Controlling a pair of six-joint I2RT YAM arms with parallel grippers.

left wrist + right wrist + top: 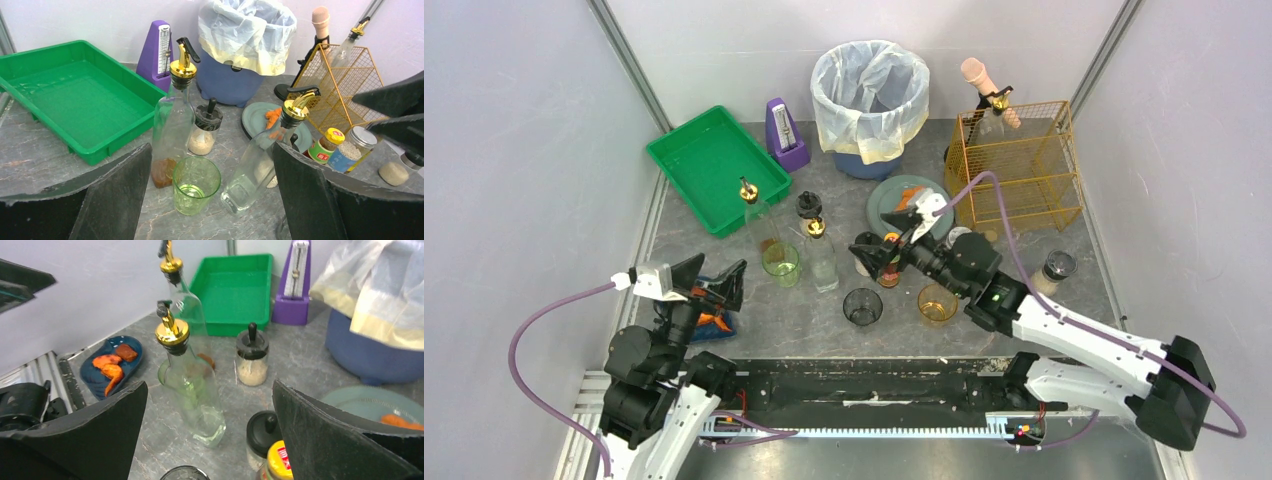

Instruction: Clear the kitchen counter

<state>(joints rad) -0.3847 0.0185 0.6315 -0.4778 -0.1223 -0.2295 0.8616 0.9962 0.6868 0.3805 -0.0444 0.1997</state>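
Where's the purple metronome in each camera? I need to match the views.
Top external: purple metronome at the back, right of the green tray.
Left wrist: upper centre, right of the tray.
Right wrist: top right, right of the tray.
Shared landmark: the green tray.

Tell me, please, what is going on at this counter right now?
Two robot arms are set to clear the kitchen counter, but neither holds anything yet. The left gripper is open by the blue dish of orange food at the counter's left edge. The right gripper is open over the small jars near the middle. The two pourer bottles and the green glass stand on the counter, and the green tray is empty.
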